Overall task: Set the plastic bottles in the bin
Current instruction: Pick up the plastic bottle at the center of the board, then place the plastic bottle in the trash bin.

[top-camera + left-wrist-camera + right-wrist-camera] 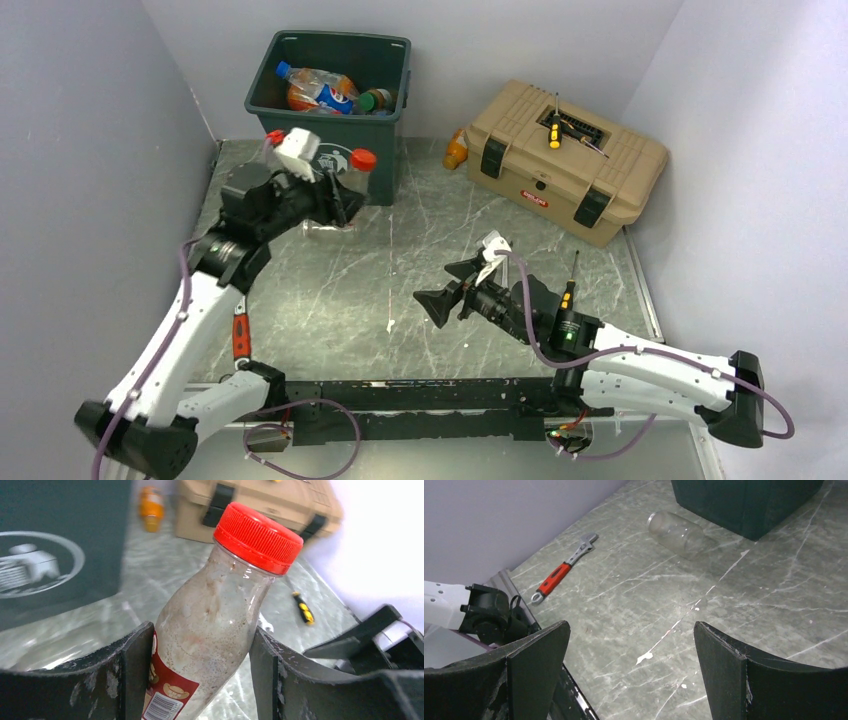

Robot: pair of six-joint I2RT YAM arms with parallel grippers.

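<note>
Plastic bottles (322, 92): several lie inside the bin (340, 38), which stands at the far edge of the table (420, 230), left of middle. 1 red-capped bottle (210, 625), clear with a red label, is clamped between the partly closed fingers of the left gripper (200, 647), raised just before the bin's front wall. 1 clear bottle (679, 532) lies on the table before the bin. 1 orange bottle (456, 150) sits at the far edge beside the tan toolbox (560, 160). Right gripper (631, 650): jaws fully apart, empty, near the table's middle.

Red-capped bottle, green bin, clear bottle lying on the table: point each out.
Red-capped bottle (210, 630): left wrist view, cloudy body.
Green bin (340, 38): top external view, back rim.
Lying clear bottle (679, 532): right wrist view, side wall.
</note>
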